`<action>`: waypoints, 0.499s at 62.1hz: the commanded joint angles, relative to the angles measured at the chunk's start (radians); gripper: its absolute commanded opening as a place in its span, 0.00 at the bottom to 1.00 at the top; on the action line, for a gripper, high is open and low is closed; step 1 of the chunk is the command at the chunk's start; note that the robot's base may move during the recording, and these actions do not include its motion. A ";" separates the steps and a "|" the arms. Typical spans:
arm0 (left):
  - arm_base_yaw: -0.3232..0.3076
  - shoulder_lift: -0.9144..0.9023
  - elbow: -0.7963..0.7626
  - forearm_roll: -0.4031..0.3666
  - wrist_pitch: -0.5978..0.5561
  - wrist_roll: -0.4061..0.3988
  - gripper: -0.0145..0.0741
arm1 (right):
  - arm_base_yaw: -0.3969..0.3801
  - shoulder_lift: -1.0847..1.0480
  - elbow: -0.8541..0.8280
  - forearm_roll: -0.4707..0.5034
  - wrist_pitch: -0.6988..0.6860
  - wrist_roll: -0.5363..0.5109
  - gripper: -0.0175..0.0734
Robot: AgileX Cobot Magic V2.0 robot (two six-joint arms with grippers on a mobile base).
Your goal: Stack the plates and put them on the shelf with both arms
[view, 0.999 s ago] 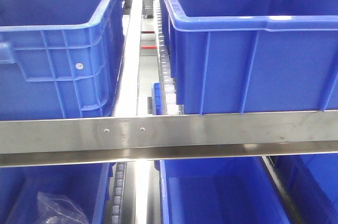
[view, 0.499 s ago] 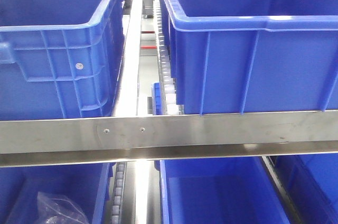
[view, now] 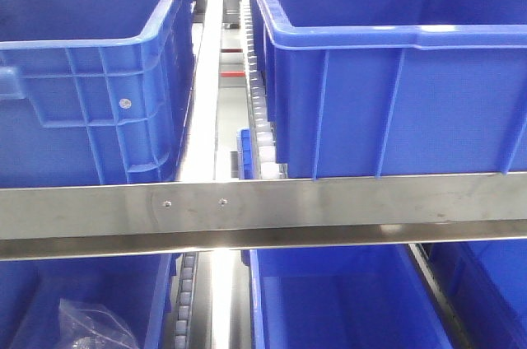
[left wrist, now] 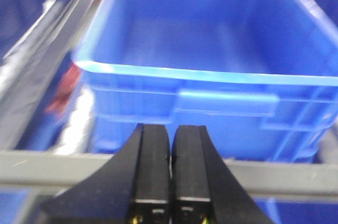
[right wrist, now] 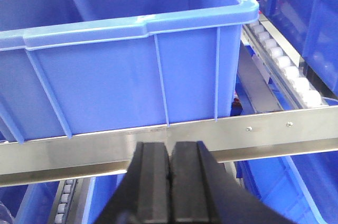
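Observation:
No plates show in any view. In the left wrist view my left gripper (left wrist: 170,129) is shut with nothing between its black fingers, and it points at an empty blue bin (left wrist: 211,65) behind a metal shelf rail (left wrist: 47,167). My right gripper (right wrist: 169,147) is also shut and empty in the right wrist view. It sits just in front of the steel shelf rail (right wrist: 79,152), below a large blue bin (right wrist: 121,60). Neither gripper appears in the front view.
The front view faces a roller-track shelf (view: 263,209) with two big blue bins on top, left (view: 90,69) and right (view: 387,69). More blue bins sit on the level below (view: 338,300); the lower left one holds a clear plastic bag (view: 95,324). White rollers (right wrist: 285,65) run beside the bins.
The front view has shifted very slightly; otherwise nothing has visibly changed.

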 commanded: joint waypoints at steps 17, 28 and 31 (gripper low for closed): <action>0.003 -0.159 0.187 -0.103 -0.240 -0.002 0.26 | -0.006 -0.022 -0.016 -0.003 -0.084 -0.004 0.25; 0.003 -0.157 0.187 -0.110 -0.240 -0.002 0.26 | -0.006 -0.022 -0.016 -0.003 -0.084 -0.004 0.25; 0.003 -0.157 0.187 -0.107 -0.240 -0.002 0.26 | -0.006 -0.022 -0.016 -0.003 -0.084 -0.004 0.25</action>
